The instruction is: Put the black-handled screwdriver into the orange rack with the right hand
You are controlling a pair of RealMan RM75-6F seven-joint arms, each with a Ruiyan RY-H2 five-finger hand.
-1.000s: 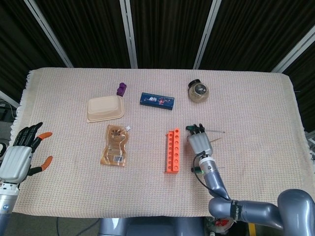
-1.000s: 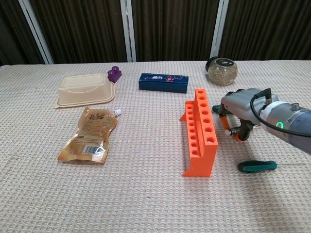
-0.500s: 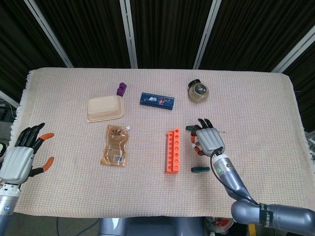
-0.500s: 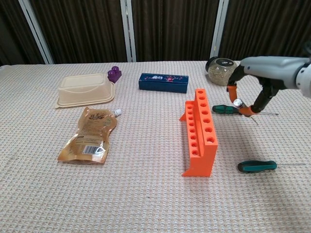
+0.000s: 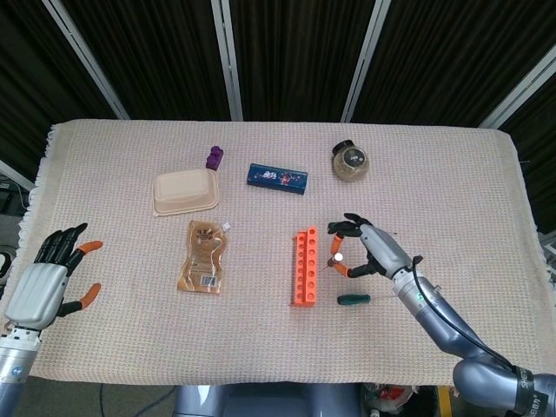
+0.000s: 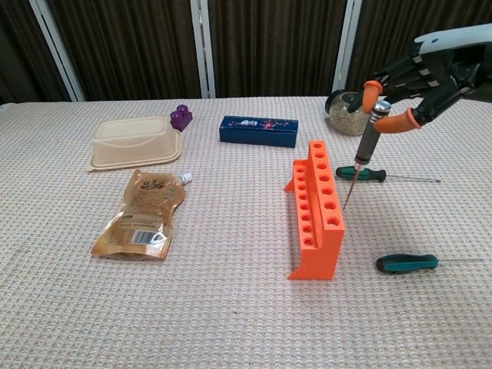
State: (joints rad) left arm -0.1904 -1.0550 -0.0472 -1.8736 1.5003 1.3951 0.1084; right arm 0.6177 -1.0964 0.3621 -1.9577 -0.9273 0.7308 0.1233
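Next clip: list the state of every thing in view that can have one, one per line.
Black-handled screwdriver: lifted, tip down beside the rack, not yet inserted.
Right robot hand: pinches the screwdriver's top.
Left robot hand: open, holds nothing.
Orange rack: upright, holes look empty.
Green screwdrivers: lying flat.
Food box: lid closed.

Cloth-covered table [image 5: 452,174] with orange rack [image 5: 304,267], pouch [image 5: 203,256], lidded container [image 5: 185,191].

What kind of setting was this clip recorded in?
Probably a lab or test bench rather than a home: a cloth-covered table against dark curtains, set with unrelated props such as an orange rack, screwdrivers and a snack pouch.
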